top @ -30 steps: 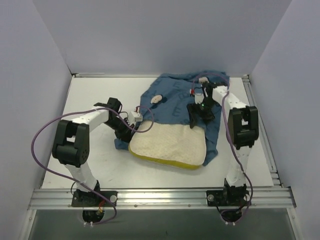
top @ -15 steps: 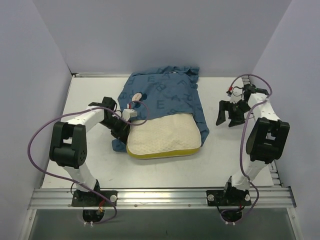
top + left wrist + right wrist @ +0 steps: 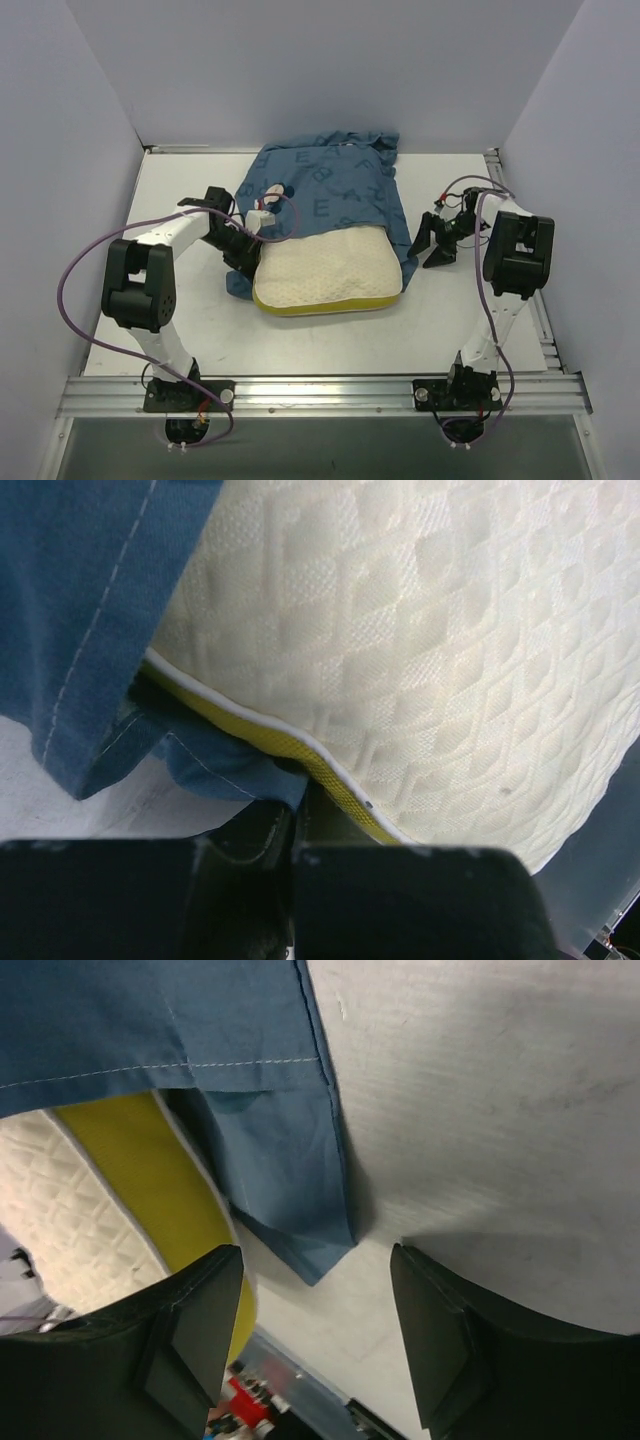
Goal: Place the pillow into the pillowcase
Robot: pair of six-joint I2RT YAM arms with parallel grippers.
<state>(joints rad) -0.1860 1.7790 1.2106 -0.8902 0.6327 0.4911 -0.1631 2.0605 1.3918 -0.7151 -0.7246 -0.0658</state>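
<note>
While half sheathed, the pillow (image 3: 325,275) lies flat on the desk (image 3: 200,340), centre of the work area, just ahead of both arm bases.

Item 1, pillow. Cream quilted face up. Long axis runs near to far across the desk. Far edge is tucked inside the sack; near edge, with its yellow piping (image 3: 320,308), faces the arm bases and is fully exposed. Roughly the near half shows.

Item 2, pillowcase (image 3: 320,190). Blue printed cloth, spread flat, closed end toward the back wall, mouth opening toward the near edge. Long axis runs near to far, in line with the pillow's. The upper layer drapes over the pillow's far portion; the lower layer lies beneath it, showing at the left and right near corners.

Item 3, left claw (image 3: 247,266). At the pillow's left edge, touching the cloth. Fingers pressed together, pinching a fold of the pillowcase's lower hem right under the piping, as the left wrist view shows.

Item 4, right claw (image 3: 435,243). Low over bare desk, just beside the pillowcase's right near corner, apart from it. Fingers spread, nothing between them. Its wrist view looks onto that hanging blue corner, with the pillow's yellow side band beyond it.
</note>
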